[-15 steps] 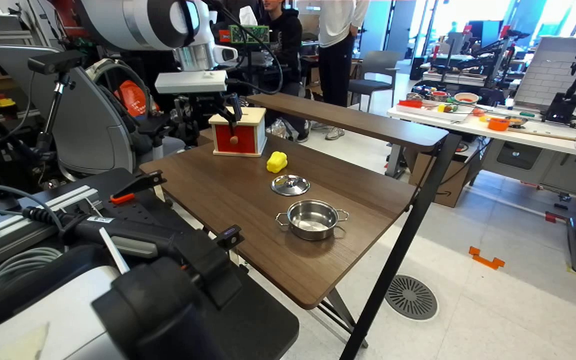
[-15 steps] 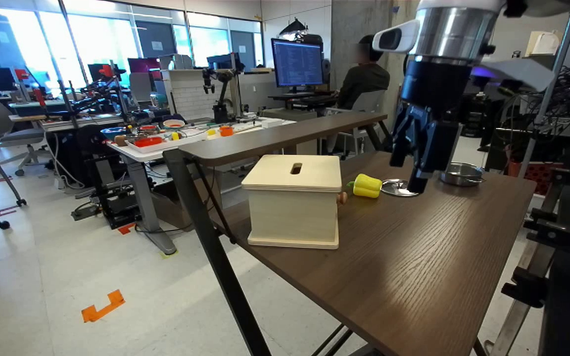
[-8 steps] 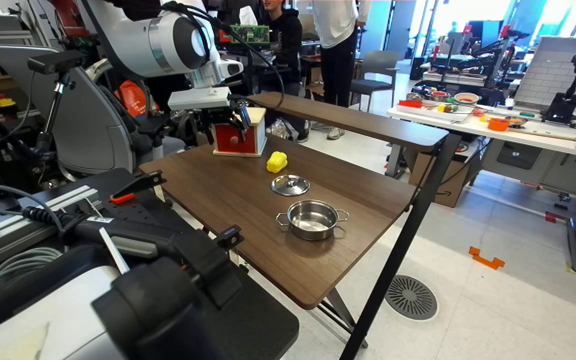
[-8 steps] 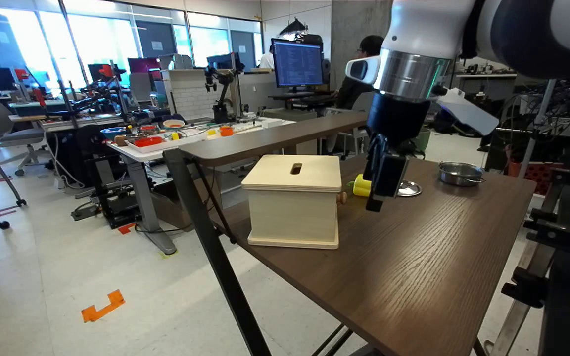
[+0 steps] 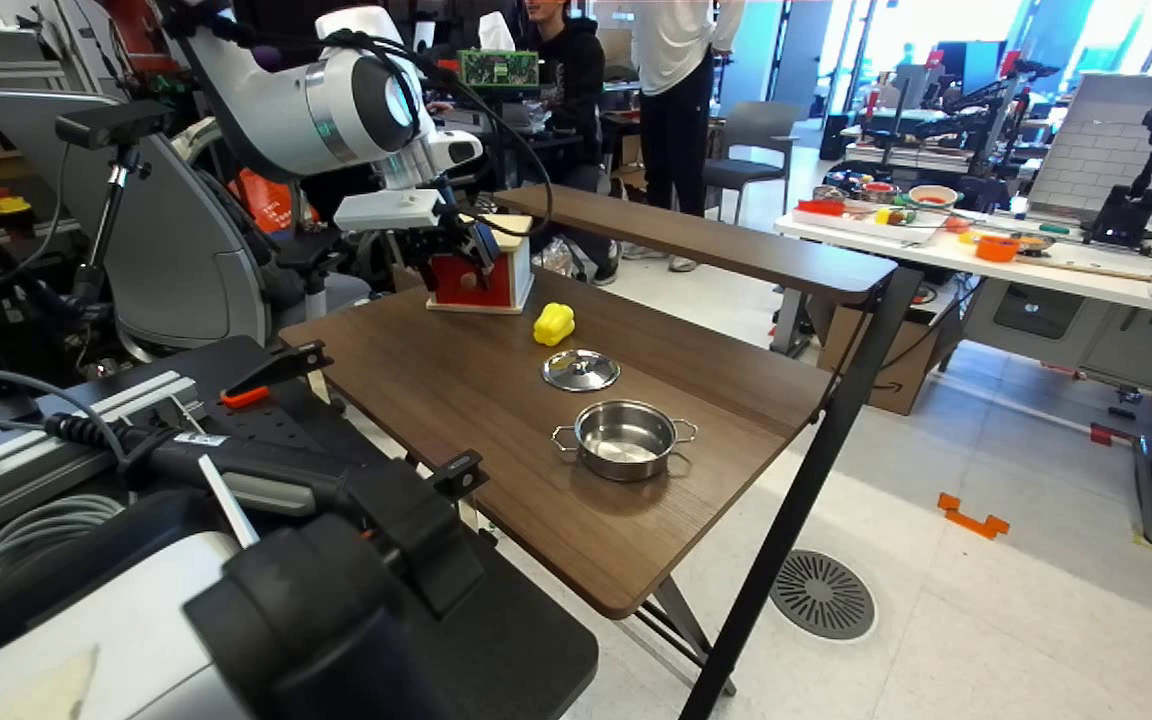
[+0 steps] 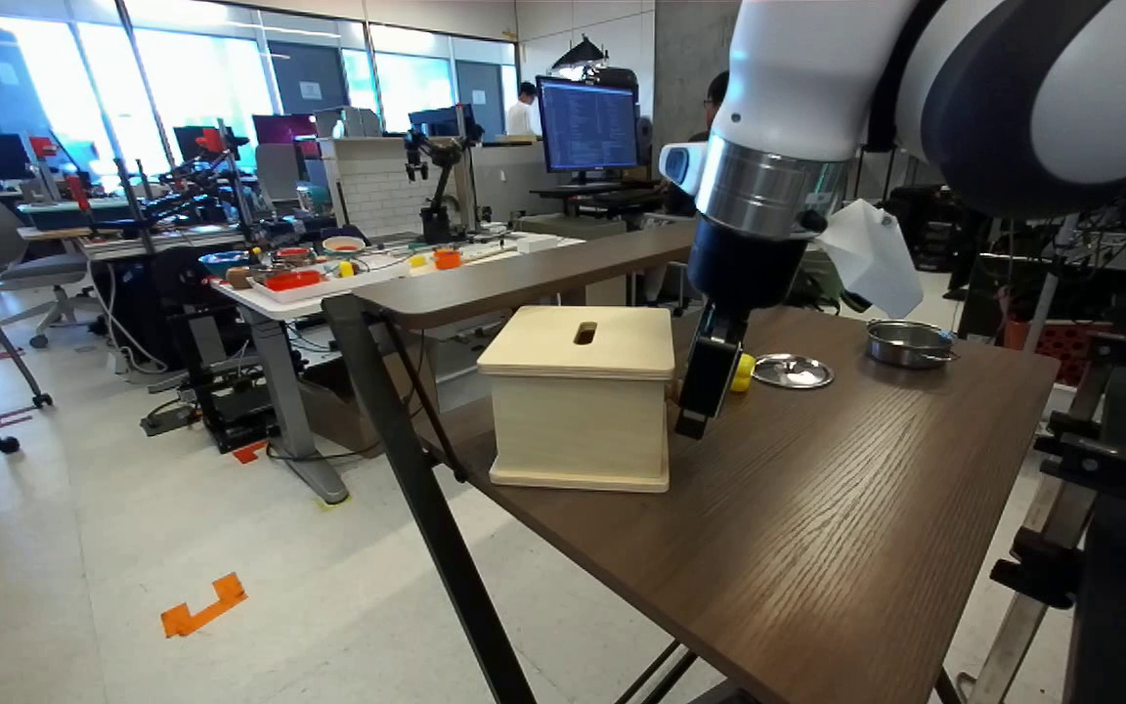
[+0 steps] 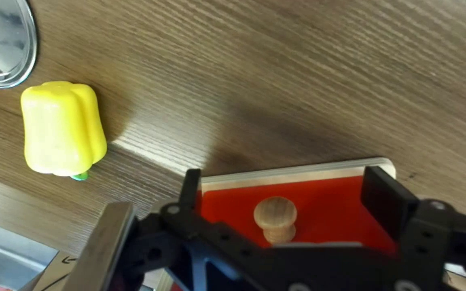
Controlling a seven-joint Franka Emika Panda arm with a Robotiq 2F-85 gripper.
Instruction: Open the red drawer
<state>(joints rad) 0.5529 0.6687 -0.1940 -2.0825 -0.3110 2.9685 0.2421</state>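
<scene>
The red drawer [image 7: 326,206] is a red front panel with a round wooden knob [image 7: 275,212], set in a pale wooden box [image 6: 583,420]. It looks shut. The red front [image 5: 451,293] is partly hidden by the gripper in an exterior view; only the box's plain side and top show in the other exterior picture. My gripper [image 7: 283,176] is open and tilted in front of the drawer. In the wrist view its fingers stand wide on either side of the knob, not touching it. In an exterior view the fingertips [image 6: 695,425] are close in front of the box.
A yellow toy pepper [image 5: 554,324] lies near the box, with a steel lid [image 5: 581,370] and a steel pot [image 5: 626,440] farther along the brown table [image 5: 496,450]. A raised shelf [image 5: 696,235] runs along one long table edge.
My gripper has come down and moved toward the box front, tilting on the way. It now hides the knob in an exterior view. The box, pepper, lid and pot have not moved.
</scene>
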